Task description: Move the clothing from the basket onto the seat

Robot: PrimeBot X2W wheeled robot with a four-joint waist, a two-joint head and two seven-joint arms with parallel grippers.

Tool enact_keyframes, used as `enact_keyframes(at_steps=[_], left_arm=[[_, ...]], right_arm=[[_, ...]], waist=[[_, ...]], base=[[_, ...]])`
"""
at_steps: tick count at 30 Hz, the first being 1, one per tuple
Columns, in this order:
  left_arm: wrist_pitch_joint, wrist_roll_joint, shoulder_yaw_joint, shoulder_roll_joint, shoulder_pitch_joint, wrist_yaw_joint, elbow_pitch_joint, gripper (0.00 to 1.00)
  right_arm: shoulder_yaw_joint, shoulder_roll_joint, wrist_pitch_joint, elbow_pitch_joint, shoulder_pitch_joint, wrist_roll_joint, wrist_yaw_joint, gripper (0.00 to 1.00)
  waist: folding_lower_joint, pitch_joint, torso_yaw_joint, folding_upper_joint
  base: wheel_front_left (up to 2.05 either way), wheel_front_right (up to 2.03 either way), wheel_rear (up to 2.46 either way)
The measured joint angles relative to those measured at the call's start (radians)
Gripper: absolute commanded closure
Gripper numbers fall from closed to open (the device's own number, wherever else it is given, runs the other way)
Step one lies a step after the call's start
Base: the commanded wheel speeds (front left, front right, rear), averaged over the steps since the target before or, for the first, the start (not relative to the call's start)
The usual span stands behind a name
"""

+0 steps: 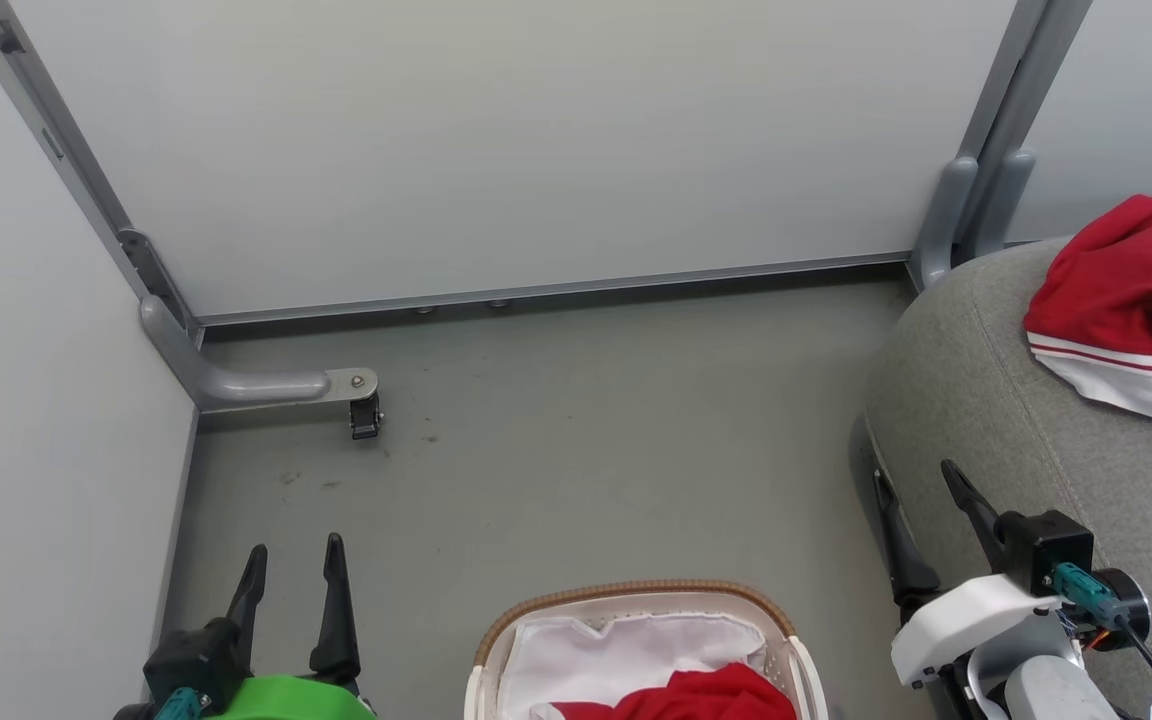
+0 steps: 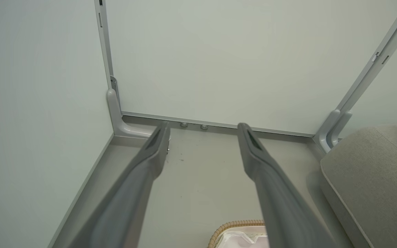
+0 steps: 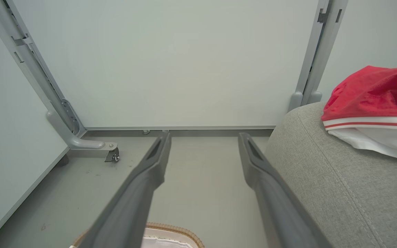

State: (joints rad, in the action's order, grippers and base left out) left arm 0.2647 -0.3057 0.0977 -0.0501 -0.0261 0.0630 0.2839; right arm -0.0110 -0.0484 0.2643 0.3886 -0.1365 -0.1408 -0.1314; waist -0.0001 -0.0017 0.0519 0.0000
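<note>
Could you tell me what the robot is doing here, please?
It is partway through emptying the basket onto the grey seat. One red-and-white garment lies on the seat, and a red garment is in the basket on the floor. The left gripper and right gripper are both open and empty.

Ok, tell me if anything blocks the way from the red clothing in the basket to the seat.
Nothing visible does. The red clothing lies in the basket, and bare floor separates it from the seat. The open right gripper hangs beside the seat's edge. Another red garment already lies on the seat.
</note>
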Motion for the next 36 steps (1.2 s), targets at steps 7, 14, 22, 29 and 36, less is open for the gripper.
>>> enact_keyframes(at_steps=[7,14,22,29,36], left_arm=[[0.0,0.0,-0.001,0.0,0.0,0.0,0.001,0.0],[0.0,0.008,0.002,0.0,0.0,0.005,0.001,0.0],[0.0,0.047,0.12,0.0,0.066,0.033,0.05,0.0],[0.0,0.074,0.373,0.002,0.223,0.058,0.235,0.0],[-0.007,0.06,0.603,0.003,0.387,0.065,0.466,0.0]], right_arm=[[-0.002,0.0,0.0,-0.004,0.0,0.0,0.0,0.0],[0.002,0.0,0.0,-0.007,0.0,-0.001,0.0,0.0],[0.041,0.0,0.0,-0.043,-0.014,0.01,0.0,0.0],[0.101,0.0,0.0,-0.094,-0.084,0.045,0.0,0.0],[0.119,-0.001,0.0,-0.151,-0.169,0.037,0.0,0.0]], waist=[[0.0,0.0,-0.003,0.0],[0.0,0.005,-0.005,0.0],[0.0,0.032,-0.017,0.0],[0.0001,0.112,-0.039,0.0001],[0.0001,0.235,-0.079,0.0]], base=[[0.0,0.0,0.0],[0.0,0.0,0.0],[0.0,0.0,0.0],[0.0,0.0,0.0],[0.0,0.0,0.0]])
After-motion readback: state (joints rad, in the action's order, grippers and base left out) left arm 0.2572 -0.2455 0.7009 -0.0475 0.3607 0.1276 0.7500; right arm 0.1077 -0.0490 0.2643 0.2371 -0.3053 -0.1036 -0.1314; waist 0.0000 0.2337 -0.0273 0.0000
